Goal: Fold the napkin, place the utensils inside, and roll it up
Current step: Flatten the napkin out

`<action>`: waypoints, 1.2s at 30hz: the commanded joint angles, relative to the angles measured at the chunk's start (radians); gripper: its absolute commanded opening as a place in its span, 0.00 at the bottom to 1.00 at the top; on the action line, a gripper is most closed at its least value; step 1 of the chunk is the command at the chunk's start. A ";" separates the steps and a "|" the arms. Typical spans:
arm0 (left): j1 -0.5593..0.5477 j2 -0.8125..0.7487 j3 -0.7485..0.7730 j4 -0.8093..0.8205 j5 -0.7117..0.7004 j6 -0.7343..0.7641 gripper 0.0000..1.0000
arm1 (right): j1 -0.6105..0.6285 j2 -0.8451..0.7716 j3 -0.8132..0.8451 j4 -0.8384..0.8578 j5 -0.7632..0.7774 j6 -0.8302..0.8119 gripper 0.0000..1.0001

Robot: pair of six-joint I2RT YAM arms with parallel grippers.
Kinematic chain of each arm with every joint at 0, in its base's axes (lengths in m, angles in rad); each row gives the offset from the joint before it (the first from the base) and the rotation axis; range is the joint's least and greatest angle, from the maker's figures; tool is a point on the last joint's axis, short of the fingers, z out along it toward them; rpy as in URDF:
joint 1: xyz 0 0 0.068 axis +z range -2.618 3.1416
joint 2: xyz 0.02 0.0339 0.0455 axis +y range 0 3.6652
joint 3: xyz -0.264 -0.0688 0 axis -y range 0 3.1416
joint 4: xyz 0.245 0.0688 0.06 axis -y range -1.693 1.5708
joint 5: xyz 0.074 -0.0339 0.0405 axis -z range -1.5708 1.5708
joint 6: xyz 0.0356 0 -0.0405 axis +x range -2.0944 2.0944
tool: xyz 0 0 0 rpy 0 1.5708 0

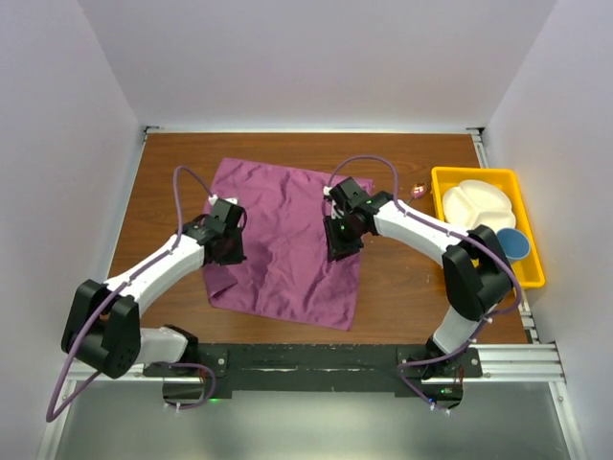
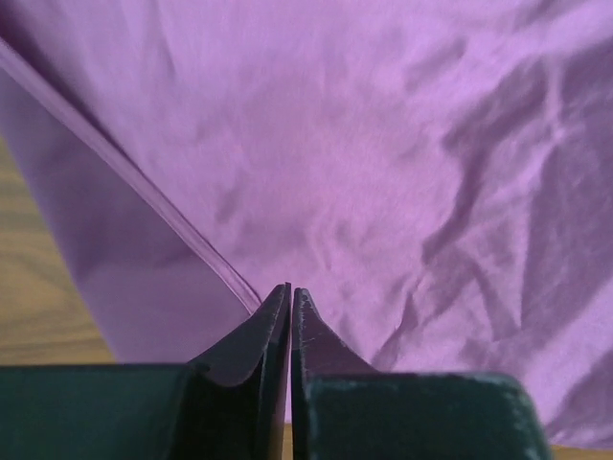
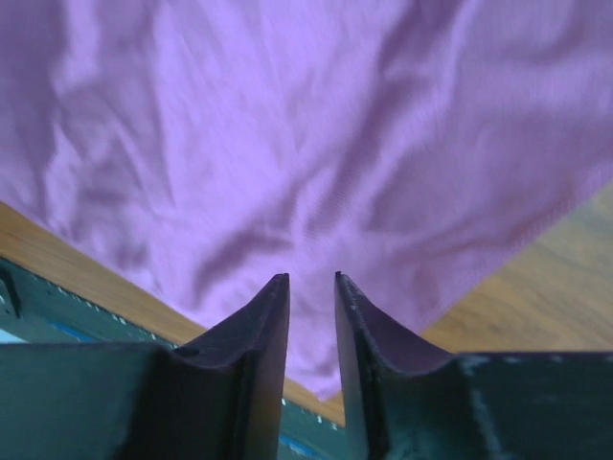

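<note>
Napkin (image 1: 283, 240): spread open and creased on the tabletop (image 1: 402, 287), left of centre, near edge close to the arm bases.

Left tool (image 2: 290, 287): positioned at the napkin's left edge. Jaws closed to a hairline above the hem, which runs straight towards the tips; a shadowed layer of cloth lies below it.

Right tool (image 3: 311, 280): positioned over the napkin's right edge. Jaws narrow, with a slim gap; cloth shows through it, none visibly pinched.

Tray (image 1: 479, 172): at the right side, holding a plate (image 1: 474, 203) and a cup (image 1: 512, 244)
</note>
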 commanded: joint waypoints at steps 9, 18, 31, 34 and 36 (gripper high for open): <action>0.107 -0.005 -0.194 0.019 0.036 -0.234 0.00 | -0.004 0.120 0.002 0.119 0.046 0.049 0.23; 0.337 -0.227 -0.109 -0.319 -0.288 -0.441 0.00 | -0.040 0.198 0.005 0.085 0.177 0.045 0.24; 0.344 -0.229 -0.018 -0.004 0.058 -0.062 0.12 | -0.032 0.135 0.169 -0.033 0.148 -0.074 0.33; 0.292 -0.154 -0.084 0.107 0.288 -0.065 0.19 | -0.032 0.131 0.169 -0.030 0.088 -0.072 0.35; 0.214 -0.107 -0.093 0.107 0.250 -0.077 0.20 | -0.034 0.134 0.160 -0.010 0.051 -0.069 0.36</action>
